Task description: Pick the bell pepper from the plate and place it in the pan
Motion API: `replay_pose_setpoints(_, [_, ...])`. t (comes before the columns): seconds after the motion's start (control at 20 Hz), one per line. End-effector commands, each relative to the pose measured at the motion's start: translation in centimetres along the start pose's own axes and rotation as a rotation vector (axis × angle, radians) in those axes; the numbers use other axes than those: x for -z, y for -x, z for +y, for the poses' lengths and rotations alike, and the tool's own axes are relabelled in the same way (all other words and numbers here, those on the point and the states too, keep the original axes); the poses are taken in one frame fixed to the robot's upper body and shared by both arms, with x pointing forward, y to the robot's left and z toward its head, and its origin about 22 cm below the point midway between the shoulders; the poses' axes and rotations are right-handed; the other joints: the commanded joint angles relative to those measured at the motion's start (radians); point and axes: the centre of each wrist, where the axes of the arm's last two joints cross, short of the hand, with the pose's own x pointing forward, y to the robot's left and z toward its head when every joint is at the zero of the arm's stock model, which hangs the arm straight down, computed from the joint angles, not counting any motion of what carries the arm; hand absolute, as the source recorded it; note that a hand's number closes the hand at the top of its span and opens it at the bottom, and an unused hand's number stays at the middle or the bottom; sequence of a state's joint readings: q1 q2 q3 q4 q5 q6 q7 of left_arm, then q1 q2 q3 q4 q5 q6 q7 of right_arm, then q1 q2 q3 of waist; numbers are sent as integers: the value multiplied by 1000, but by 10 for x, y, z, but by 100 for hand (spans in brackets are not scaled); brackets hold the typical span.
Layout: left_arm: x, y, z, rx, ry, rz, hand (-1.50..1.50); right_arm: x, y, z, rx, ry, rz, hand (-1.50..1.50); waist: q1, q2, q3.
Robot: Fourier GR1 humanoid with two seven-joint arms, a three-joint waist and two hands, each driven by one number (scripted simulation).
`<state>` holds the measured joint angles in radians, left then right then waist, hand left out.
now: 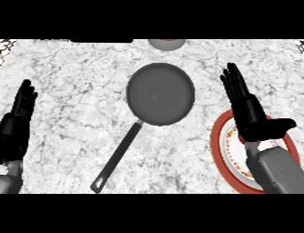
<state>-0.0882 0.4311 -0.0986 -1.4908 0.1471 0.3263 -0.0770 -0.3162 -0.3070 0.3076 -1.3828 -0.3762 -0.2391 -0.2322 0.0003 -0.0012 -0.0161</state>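
Although the task turns on a bell pepper, none shows anywhere: the pan (160, 93) lies bare in the middle of the counter (67, 91), so the pepper is not there, and my guess is that it sits on the plate (216, 136), under the right hand (252, 119) or its forearm (282, 170). I cannot tell which.

That right hand hangs over the plate released, fingers straight and pointing away from the robot, thumb spread out to the side, grasping nothing that I can see. The left hand (10, 129) rests open near the left edge, fingers up, well apart from everything.

Risks, as I judge them: closing the fingers blind over a pepper I cannot place could nudge it off the plate or catch the red rim instead. The plate also lies near the counter's front edge, so a push toward the robot could slide it off. On the way across, a low carry could clip the pan's rim and shift it by its long handle (118, 157).

Much of the plate is covered by the forearm. A round grey thing (166, 43) at the far edge is cut off; I cannot say what it is.
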Motion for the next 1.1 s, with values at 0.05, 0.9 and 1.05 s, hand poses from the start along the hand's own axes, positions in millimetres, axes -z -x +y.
replay_pose_setpoints(0.05, [-4, 32, 13, 73, -22, 117, 0, 11, -32, -24, -30, -75, -89, -150, -8, 1, 16])
replay_pose_setpoints(0.9, [-2, 34, 35, 130, 1, 407, 0, -123, -10, -127, -328, 334, -332, -150, -17, -2, 16])
replay_pose_setpoints(1.05, [-2, 29, 34, 149, 6, 438, 0, -125, -42, -130, -465, 327, -250, -150, -18, -4, 15])
